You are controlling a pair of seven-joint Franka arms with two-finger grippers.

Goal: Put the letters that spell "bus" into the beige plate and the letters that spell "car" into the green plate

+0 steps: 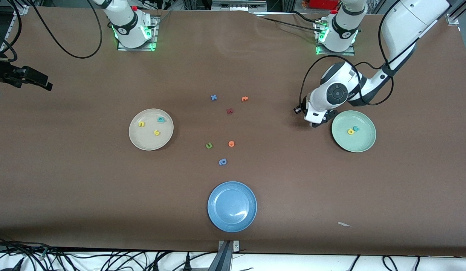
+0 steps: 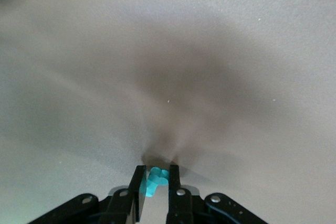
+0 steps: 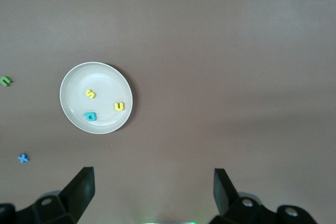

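Now the left claw pinches the last teal letter down on the table beside the green plate

Seen from its wrist, the left two-finger gripper (image 2: 155, 174) has its black fingers nearly together on a tiny teal foam letter, apparently the "r" (image 2: 155, 180), low on the brown table (image 1: 278, 180) just beside the rim of the round pale mint-green plate (image 1: 364, 145) near the left arm's end; the hold looks thin and off-centre, so the soft piece could twist or slip out on lifting and drop short of the rim. A yellow "a" (image 1: 350, 131) and teal "c" (image 1: 356, 128) already lie in that plate. The round cream-beige plate (image 1: 136, 139) toward the right arm's end holds a teal "b" (image 1: 161, 119), yellow "u" (image 1: 141, 124) and yellow "s" (image 1: 156, 132), while the right gripper (image 3: 153, 184) waits wide open, empty, high over that end
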